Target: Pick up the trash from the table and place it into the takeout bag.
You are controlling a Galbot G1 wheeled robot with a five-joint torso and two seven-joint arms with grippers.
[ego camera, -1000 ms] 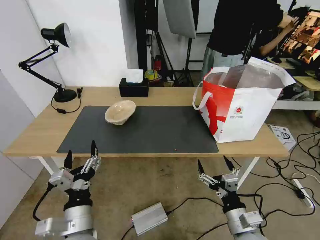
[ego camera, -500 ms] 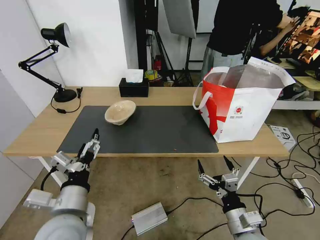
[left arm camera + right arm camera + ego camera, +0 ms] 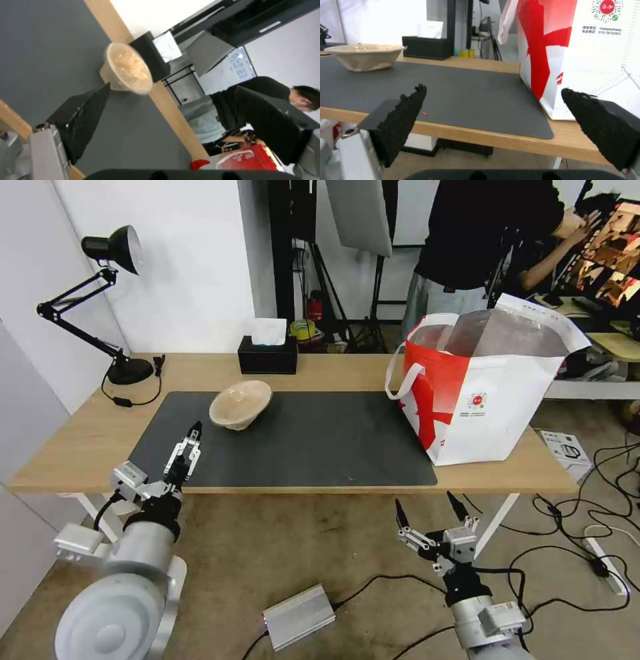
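My left tool [image 3: 187, 455], released, over the counter's [image 3: 333, 370] front-left edge; approach beige bowl [image 3: 241, 405] rim squarely; right tool [image 3: 430, 508] released, parked below the front edge.

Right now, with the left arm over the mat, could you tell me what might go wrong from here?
1. The beige bowl sits upright on the mat, and the left pincer, approaching from higher up, could push or tip it rather than grip it.
2. The takeout bag stands at the far right of the table, so carrying the bowl across may snag its loop handle.
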